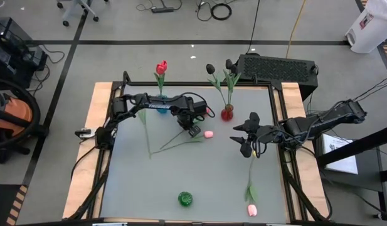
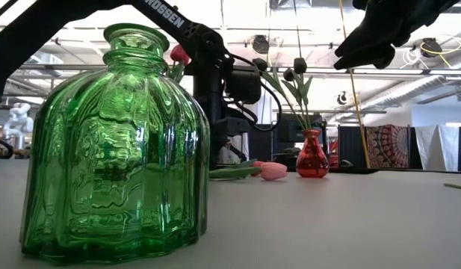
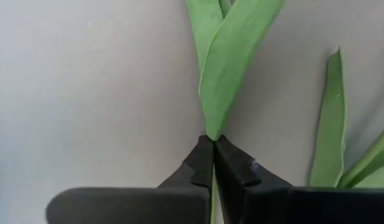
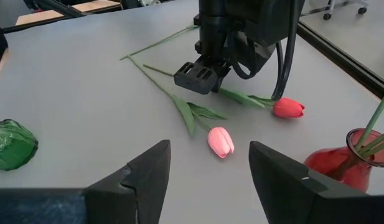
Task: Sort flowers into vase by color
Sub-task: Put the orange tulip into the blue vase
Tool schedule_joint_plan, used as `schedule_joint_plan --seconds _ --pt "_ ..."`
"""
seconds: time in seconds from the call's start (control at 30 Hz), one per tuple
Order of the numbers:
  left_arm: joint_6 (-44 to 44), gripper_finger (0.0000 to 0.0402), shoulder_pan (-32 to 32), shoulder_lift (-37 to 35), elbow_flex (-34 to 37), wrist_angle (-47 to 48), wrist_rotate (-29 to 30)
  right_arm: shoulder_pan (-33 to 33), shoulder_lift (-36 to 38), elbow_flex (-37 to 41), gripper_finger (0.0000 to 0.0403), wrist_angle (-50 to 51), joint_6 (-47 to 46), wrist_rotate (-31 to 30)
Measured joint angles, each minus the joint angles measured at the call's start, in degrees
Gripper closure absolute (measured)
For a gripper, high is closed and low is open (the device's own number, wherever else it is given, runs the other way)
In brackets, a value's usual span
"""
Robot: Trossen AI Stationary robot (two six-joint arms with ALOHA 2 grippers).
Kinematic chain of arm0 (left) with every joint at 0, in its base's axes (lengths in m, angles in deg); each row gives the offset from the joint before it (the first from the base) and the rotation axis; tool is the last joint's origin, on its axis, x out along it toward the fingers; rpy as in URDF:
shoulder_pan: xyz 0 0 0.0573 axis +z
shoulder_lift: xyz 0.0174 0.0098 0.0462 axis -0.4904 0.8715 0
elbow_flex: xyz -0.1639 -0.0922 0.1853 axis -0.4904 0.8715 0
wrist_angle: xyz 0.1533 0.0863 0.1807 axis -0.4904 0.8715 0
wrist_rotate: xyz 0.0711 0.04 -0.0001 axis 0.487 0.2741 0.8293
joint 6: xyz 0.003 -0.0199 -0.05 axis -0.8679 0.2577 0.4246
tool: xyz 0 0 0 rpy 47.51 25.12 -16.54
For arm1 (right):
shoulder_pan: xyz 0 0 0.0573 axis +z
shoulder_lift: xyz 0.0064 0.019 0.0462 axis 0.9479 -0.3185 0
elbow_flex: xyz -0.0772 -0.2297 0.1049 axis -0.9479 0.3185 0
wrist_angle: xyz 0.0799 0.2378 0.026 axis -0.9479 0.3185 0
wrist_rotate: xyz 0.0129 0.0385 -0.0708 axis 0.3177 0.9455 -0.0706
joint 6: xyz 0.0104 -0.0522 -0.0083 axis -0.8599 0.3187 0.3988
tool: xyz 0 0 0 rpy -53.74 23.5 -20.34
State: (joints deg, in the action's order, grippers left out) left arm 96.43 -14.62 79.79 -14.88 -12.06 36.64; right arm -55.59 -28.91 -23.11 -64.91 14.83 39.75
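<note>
At table centre: left gripper [image 1: 194, 130], fingers pinched shut on a tulip stem [image 3: 211, 193].
Right gripper [image 4: 210, 171] is held open, empty, above a pink tulip [image 4: 220, 141].

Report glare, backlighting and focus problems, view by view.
Low view: the bright ceiling backlights the scene, so the arms read as silhouettes, and the green vase warps what lies behind it. Left wrist view: the leaf is soft, too close. High view: even light, with no strong shadows on the table.
</note>
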Motion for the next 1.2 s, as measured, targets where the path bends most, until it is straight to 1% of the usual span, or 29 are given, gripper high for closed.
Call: schedule_joint_plan --seconds 0.13,0.27,0.43,0.5,0.63,0.87,1.2 --pt "0.1 0.0397 0.0 -0.6 0.1 0.0 0.0 0.0 0.0 0.0 0.0193 0.0 0.0 0.0" --pt "0.0 0.0399 -0.1 -1.5 -1.3 1.6 0.6 0.0 0.0 0.0 0.0193 0.1 0.0 0.0" --pt "0.3 0.04 -0.2 -4.4 -2.7 0.7 1.1 0.0 0.0 0.0 0.0193 0.4 0.0 0.0" --pt "1.0 0.04 -0.3 -5.3 -2.7 1.2 2.2 0.0 0.0 0.0 0.0193 0.3 0.0 0.0" --pt "1.1 0.04 -0.8 -8.4 -2.7 1.3 3.0 0.0 0.0 0.0 0.0193 0.3 0.0 0.0" --pt "1.4 0.04 -1.4 -13.5 -2.8 3.4 6.4 0.0 0.0 0.0 0.0193 0.4 0.1 0.0" --pt "1.5 0.0401 -3.4 -22.0 -2.8 6.9 10.2 0.0 0.0 0.0 0.0193 0.3 2.6 -0.2"
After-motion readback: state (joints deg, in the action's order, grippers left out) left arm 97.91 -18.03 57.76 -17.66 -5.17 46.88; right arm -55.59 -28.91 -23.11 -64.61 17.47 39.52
